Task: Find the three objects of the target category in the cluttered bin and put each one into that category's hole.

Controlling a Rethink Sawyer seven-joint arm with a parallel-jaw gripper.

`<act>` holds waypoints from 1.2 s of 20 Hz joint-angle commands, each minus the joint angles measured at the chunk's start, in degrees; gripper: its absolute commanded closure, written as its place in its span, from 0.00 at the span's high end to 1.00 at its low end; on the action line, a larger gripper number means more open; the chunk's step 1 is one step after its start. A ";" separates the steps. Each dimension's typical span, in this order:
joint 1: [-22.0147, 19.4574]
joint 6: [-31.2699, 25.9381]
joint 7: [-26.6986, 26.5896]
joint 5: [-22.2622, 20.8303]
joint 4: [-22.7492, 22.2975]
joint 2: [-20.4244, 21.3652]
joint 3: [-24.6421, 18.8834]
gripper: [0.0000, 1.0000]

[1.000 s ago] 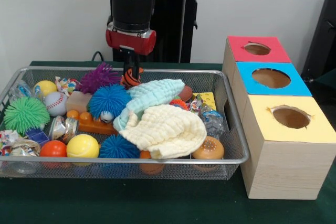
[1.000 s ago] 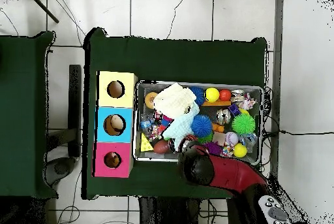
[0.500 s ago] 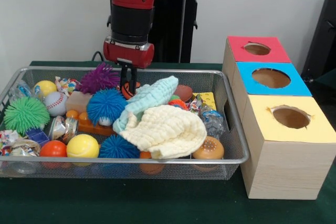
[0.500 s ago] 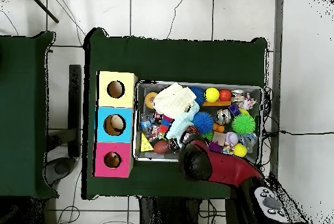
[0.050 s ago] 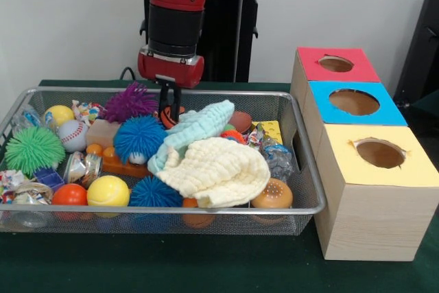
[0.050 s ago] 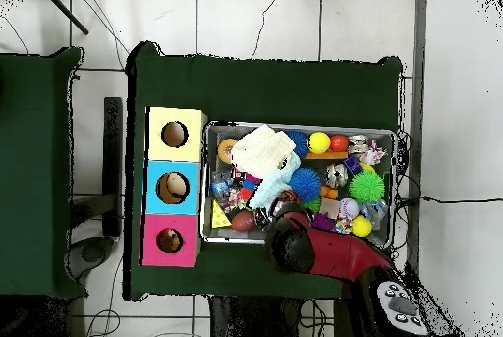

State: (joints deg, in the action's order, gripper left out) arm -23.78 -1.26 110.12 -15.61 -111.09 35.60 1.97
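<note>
Pincer (image 5: 169, 103) hangs low over the far side of the wire bin (image 5: 310, 190), fingers close together, tips down at an orange-and-black toy (image 5: 164, 116); can't tell if they actually grip it or just touch. Mint cloth (image 5: 194, 128) lies right beside the tips, toward the boxes, partly covering that toy. Purple spiky ball (image 5: 127, 101) just on the other side of the pincer. Blue spiky ball (image 5: 139, 136) in front of the pincer, near. Cream cloth (image 5: 218, 169) further forward, over the mint one's end. Baseball (image 5: 73, 135), green spiky ball (image 5: 31, 149) and yellow ball (image 5: 108, 191) well off past the purple ball. Three-hole box outside the bin past the mint cloth: red hole (image 5: 336, 64), blue hole (image 5: 354, 101), yellow hole (image 5: 380, 153), all well apart from the pincer. Overhead, the arm (image 6: 324, 254) covers the pincer.
</note>
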 commanded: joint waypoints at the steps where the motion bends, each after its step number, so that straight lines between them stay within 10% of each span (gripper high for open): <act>1: 2.34 3.36 6.56 0.69 6.59 -1.83 -0.10 0.00; 15: 1.19 -14.08 3.05 3.41 3.55 9.19 -3.22 0.00; 24: -2.20 -15.50 2.27 3.14 2.21 10.77 -6.09 0.00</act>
State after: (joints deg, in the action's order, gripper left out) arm -22.85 -10.70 110.12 -15.04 -111.08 44.59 2.73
